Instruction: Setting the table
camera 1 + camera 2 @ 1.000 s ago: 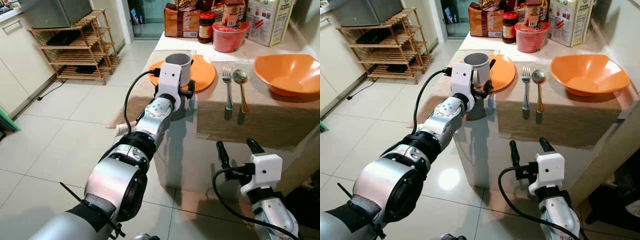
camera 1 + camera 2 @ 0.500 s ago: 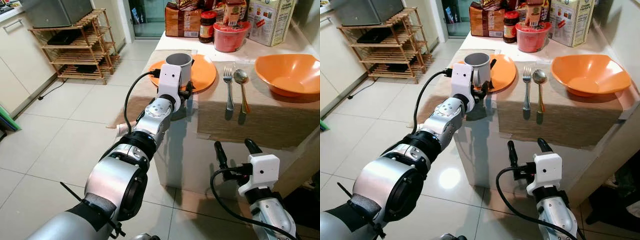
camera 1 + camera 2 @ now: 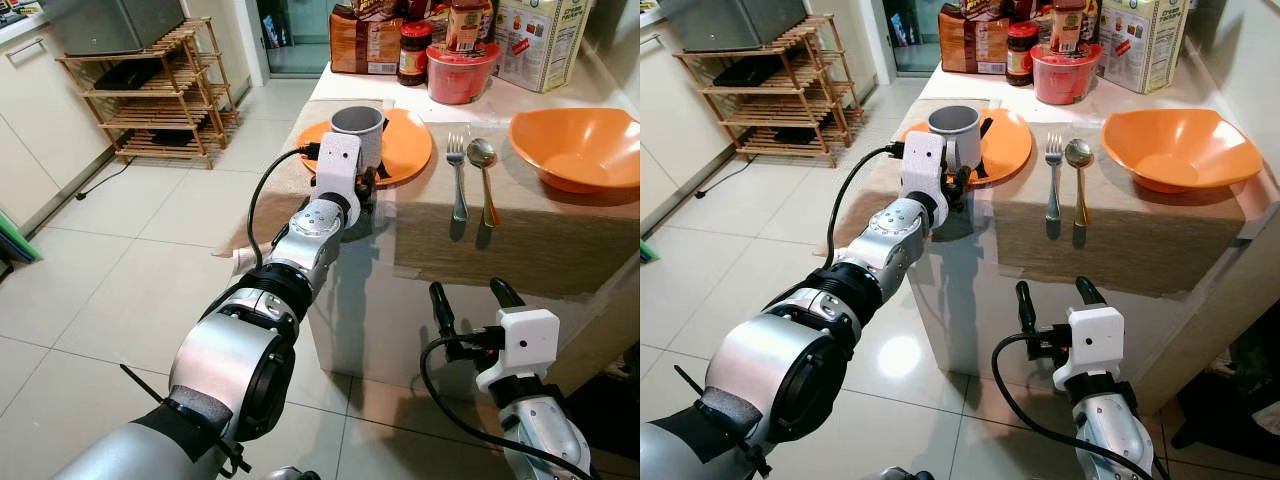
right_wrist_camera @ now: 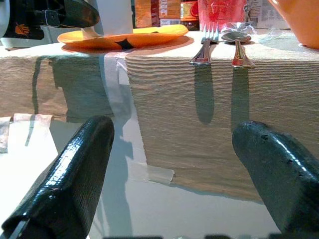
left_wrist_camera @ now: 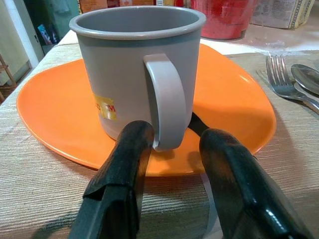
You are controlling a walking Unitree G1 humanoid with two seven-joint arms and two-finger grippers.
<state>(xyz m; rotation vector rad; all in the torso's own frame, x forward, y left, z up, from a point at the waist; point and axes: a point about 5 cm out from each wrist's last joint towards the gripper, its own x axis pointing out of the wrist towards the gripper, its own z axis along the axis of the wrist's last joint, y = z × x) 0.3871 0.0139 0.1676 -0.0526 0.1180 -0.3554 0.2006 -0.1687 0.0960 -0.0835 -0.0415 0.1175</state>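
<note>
Worktop: a white worktop [image 3: 345,85] draped with a beige woven runner is seen toward 1 o'clock in the head views.
Rack: a slatted wooden shelf rack [image 3: 160,95] stands on the tiled floor at 10 o'clock.
Bowl: a deep orange plastic bowl [image 3: 575,145] rests on the runner at 2 o'clock.
Plate: a flat orange plastic plate [image 3: 410,145] lies at 12 o'clock, near the worktop's left edge.
Mug: a grey plastic mug with a loop handle [image 5: 137,74] stands upright on the plate's left part.
Cutlery: a steel fork [image 3: 456,175] and a steel spoon [image 3: 483,170] lie side by side between plate and bowl.
Left claw: the left claw [image 5: 172,149] is seen spread, one finger on each side of the mug's handle; the left finger touches it, nothing is clamped.
Right claw: the right claw [image 3: 1052,295] is held below the worktop edge, fingers wide apart and empty.
</note>
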